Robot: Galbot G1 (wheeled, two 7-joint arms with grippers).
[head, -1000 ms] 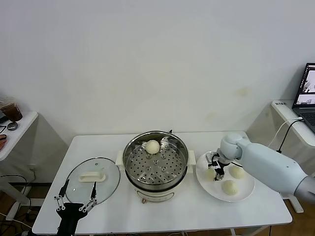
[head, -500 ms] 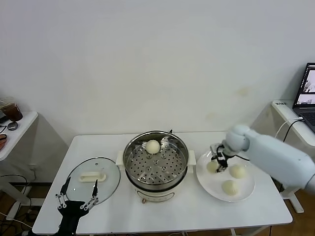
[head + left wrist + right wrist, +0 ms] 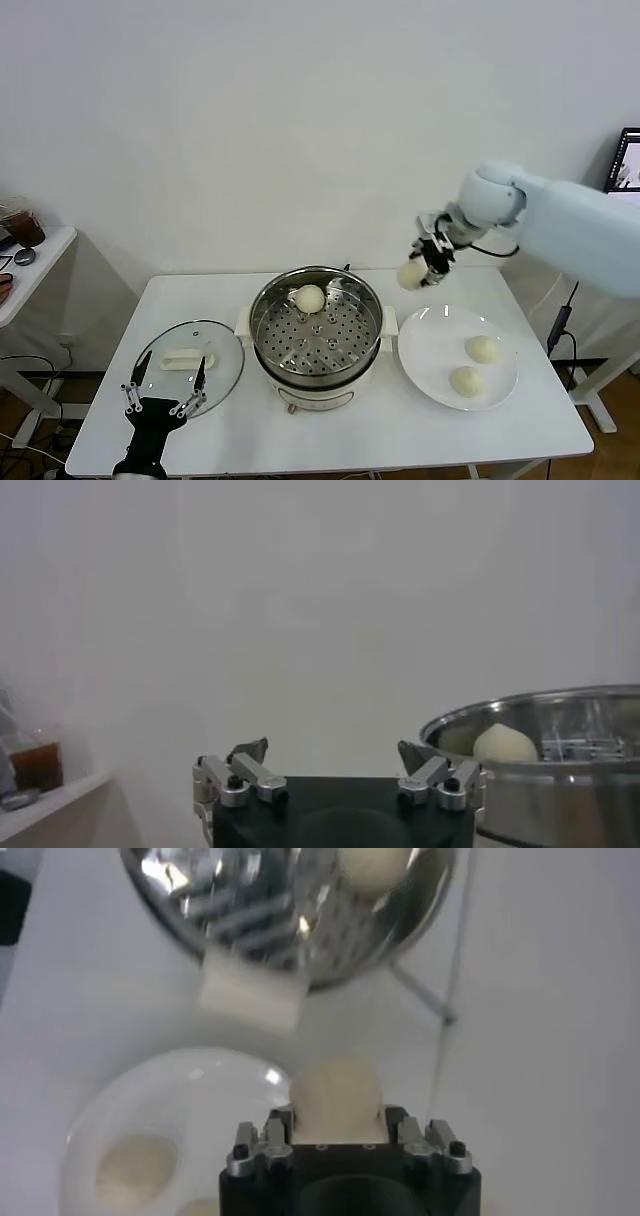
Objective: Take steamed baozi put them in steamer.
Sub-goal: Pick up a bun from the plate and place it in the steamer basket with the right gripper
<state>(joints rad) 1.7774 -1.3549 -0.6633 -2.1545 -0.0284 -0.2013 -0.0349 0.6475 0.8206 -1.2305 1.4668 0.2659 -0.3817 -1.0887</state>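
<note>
Hovering in the air above the gap between the round shiny stainless-steel perforated steamer (image 3: 316, 330) and the flat white plate (image 3: 432, 352), the right gripper (image 3: 424, 262) is clamped on 1 small pale cream-white baozi (image 3: 411, 274). 1 more smooth round bun (image 3: 310, 298) sits inside the steamer basket near its far rim, and 2 others (image 3: 483, 348) (image 3: 465, 380) lie on the plate. The left gripper (image 3: 163, 390) is held high by the glass lid with a white handle (image 3: 190, 360), its fingers spread wide apart.

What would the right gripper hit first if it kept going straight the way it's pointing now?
Probably the plate. The right gripper, shut on a baozi, points steeply down above the plate's edge nearest the steamer; depth is unclear, so it could meet the table instead.
</note>
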